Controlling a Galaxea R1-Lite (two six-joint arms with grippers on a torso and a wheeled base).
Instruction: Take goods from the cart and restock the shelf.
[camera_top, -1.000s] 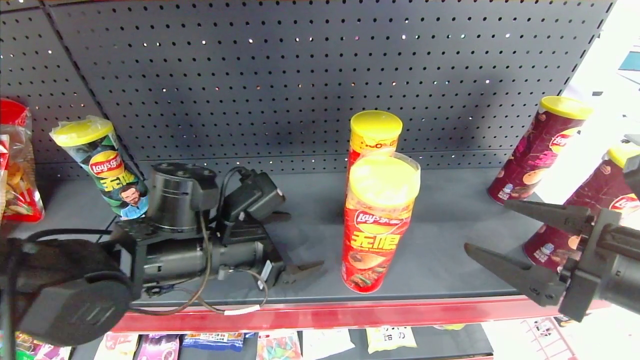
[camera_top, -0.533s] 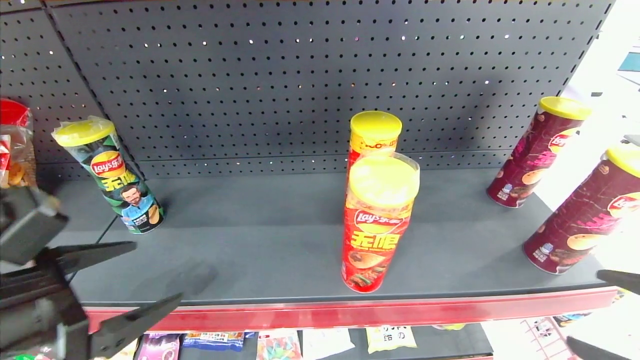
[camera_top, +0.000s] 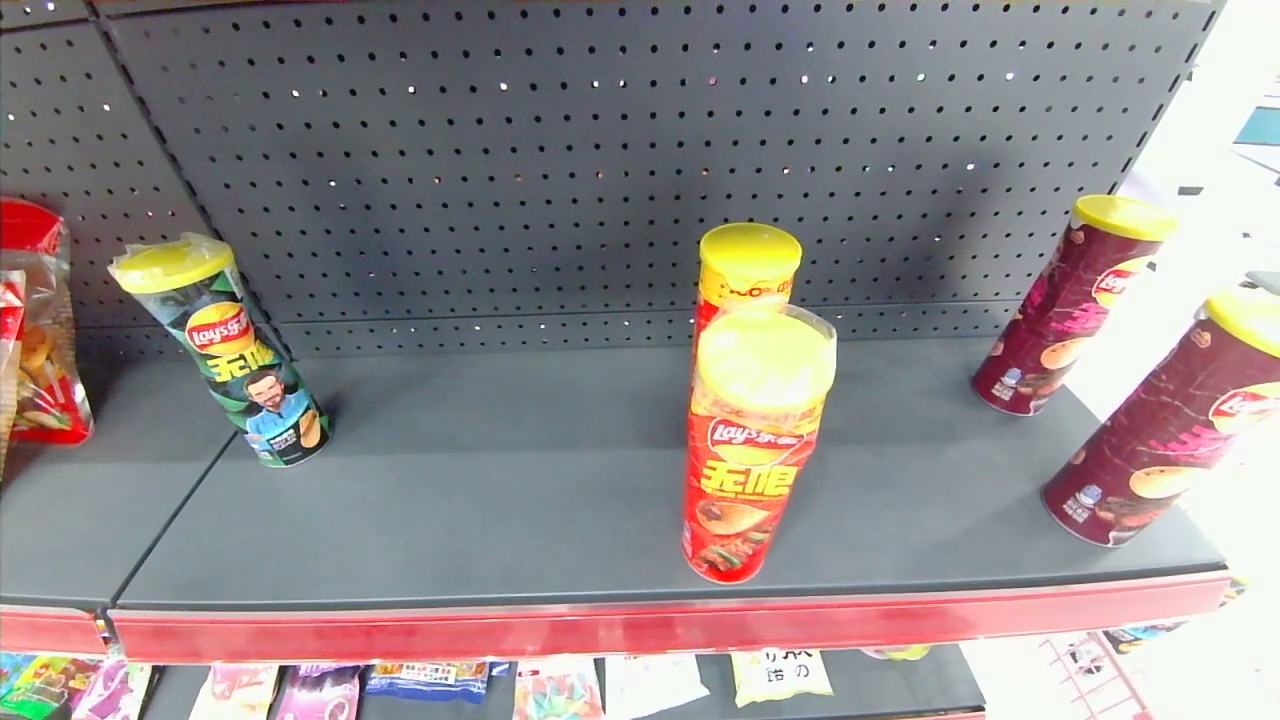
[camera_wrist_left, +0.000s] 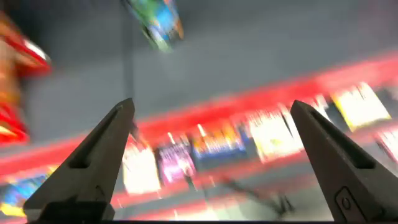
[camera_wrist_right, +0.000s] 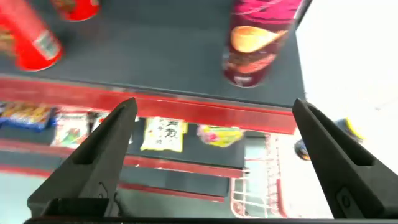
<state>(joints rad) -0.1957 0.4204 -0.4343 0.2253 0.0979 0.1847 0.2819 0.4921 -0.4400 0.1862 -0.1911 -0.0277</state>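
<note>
- Red chip can (camera_top: 755, 440) is stood upright on the grey shelf (camera_top: 480, 500).
- Left gripper (camera_wrist_left: 211, 104) and right gripper (camera_wrist_right: 214, 104) are both spread wide, with nothing held.

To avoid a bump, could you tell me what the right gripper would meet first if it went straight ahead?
Probably the shelf's red front edge, near the dark red can; depth is unclear.

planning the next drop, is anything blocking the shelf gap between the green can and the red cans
Nothing visible does. Nothing stands on the shelf between the green can and the front red can, from its red front edge back to the pegboard.
</note>
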